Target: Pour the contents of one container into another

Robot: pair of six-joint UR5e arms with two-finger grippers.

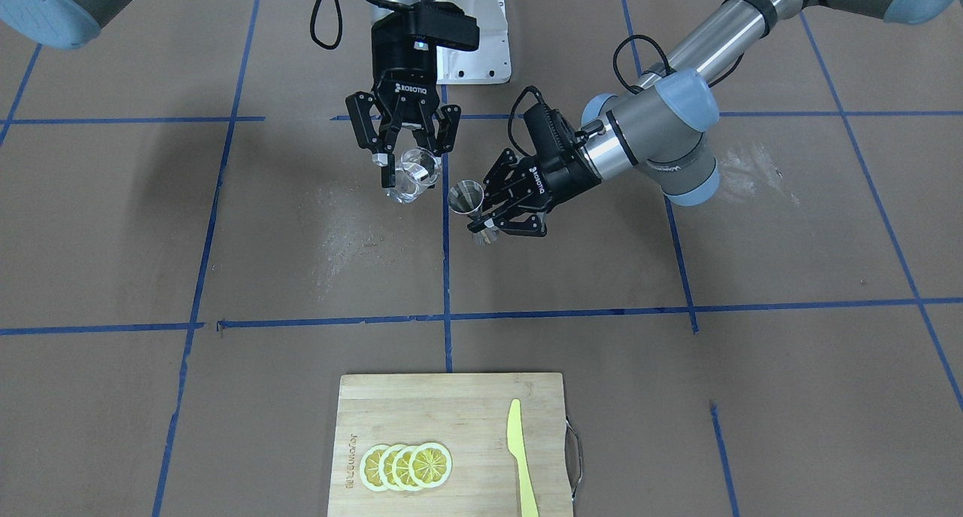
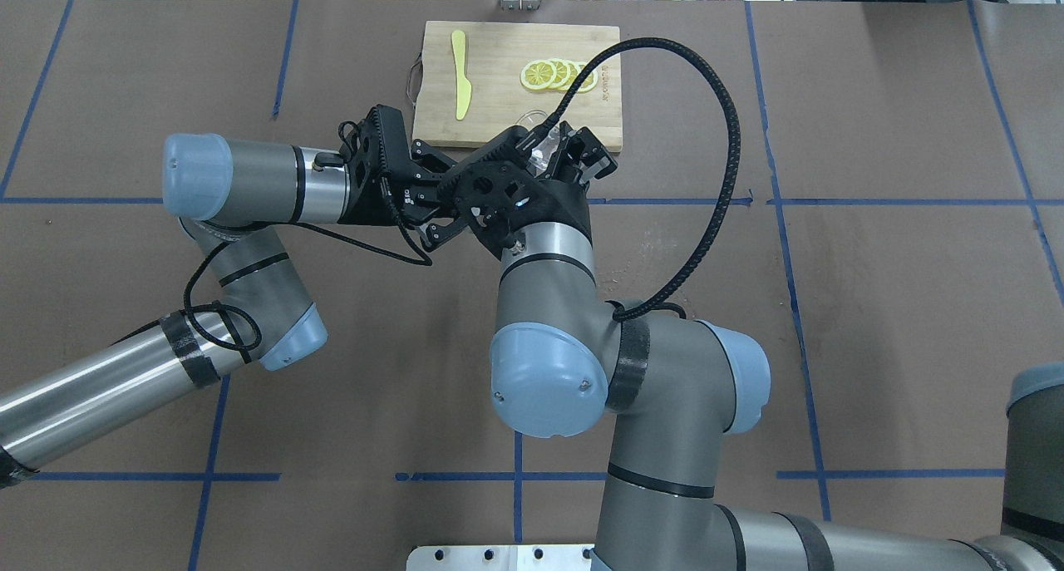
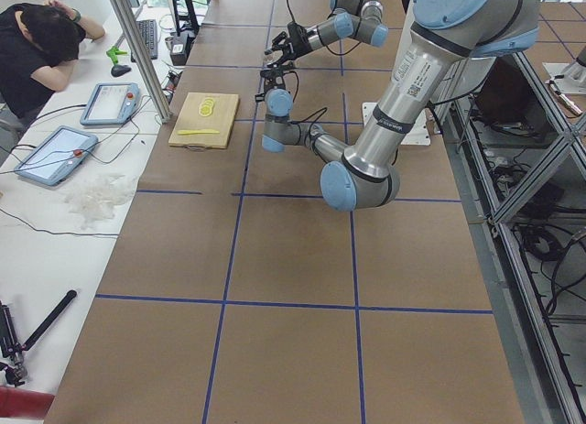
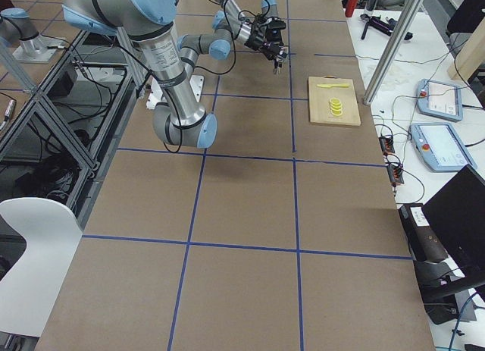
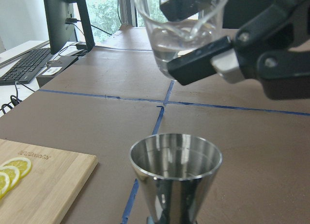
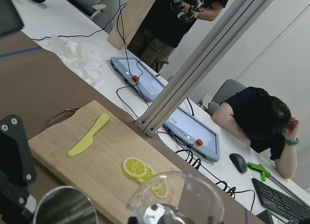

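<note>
Looking from your side: cutting board (image 1: 451, 412) at the bench's near edge, carrying lemon slices (image 1: 406, 466) and knife (image 1: 519, 457). Beyond, over mid-bench, left gripper (image 1: 481, 220) clamps the steel jigger (image 1: 466, 199); right gripper (image 1: 410, 172) pinches the glass (image 1: 412, 180) just beside. Only the left wrist view shows you water inside.

brown table (image 4: 250, 207), blue tape grid (image 4: 295, 123)
</note>
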